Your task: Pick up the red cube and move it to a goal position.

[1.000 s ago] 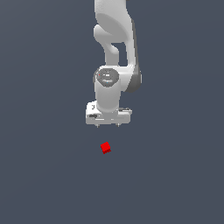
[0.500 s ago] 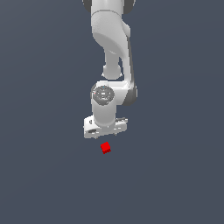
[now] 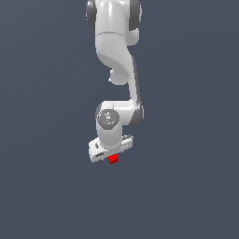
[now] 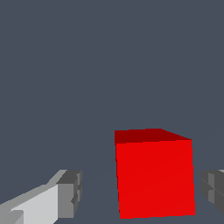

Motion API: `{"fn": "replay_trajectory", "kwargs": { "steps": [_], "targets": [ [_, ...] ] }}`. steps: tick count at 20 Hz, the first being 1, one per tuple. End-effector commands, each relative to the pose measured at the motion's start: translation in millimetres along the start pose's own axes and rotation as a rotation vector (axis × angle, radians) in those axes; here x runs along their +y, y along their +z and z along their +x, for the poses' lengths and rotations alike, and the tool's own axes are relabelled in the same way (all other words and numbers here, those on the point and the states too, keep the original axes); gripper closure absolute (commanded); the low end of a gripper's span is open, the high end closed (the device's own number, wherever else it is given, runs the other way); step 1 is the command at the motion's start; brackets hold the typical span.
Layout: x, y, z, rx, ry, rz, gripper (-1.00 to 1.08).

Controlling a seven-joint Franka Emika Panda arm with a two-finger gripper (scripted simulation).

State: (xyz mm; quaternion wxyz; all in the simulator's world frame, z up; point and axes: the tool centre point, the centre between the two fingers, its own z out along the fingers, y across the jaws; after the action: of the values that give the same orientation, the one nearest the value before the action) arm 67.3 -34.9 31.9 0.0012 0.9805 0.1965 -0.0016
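Observation:
The red cube (image 3: 113,159) is small and bright red, resting on the grey floor. In the exterior view the white gripper (image 3: 111,157) has come down right over it and hides its upper part. In the wrist view the red cube (image 4: 154,175) fills the space between the two grey fingertips (image 4: 70,193), with a gap on each side. It sits nearer to one finger than the other. The gripper (image 4: 142,192) is open and touches nothing.
Plain dark grey floor (image 3: 186,186) lies all around. The white arm (image 3: 116,60) rises straight above the gripper. No other objects or goal marker show.
The arm has lowered the gripper toward the cube. The gripper was above and apart from the cube, and now straddles it. The cube has not moved.

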Motion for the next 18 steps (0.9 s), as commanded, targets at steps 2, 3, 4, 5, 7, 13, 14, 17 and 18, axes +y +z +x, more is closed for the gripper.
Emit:
{"fn": "replay_trajectory", "kwargs": {
  "steps": [2, 3, 4, 5, 7, 13, 14, 17, 18],
  "targets": [
    [2.2, 7.7, 6.7, 0.003, -0.033, 0.001, -0.92],
    [2.6, 9.0, 7.9, 0.003, -0.039, 0.001, -0.92],
    [2.8, 10.1, 8.8, 0.003, -0.044, 0.001, -0.92],
    [3.0, 10.9, 9.6, 0.004, -0.047, 0.002, -0.92],
    [3.2, 11.9, 10.5, 0.004, -0.051, 0.002, -0.92],
    [3.5, 12.0, 10.4, 0.004, -0.051, 0.002, 1.08],
    [3.5, 12.0, 10.4, 0.004, -0.051, 0.002, 1.08],
    [3.5, 12.0, 10.4, 0.004, -0.051, 0.002, 1.08],
    [3.5, 12.0, 10.4, 0.004, -0.051, 0.002, 1.08]
  ]
}}
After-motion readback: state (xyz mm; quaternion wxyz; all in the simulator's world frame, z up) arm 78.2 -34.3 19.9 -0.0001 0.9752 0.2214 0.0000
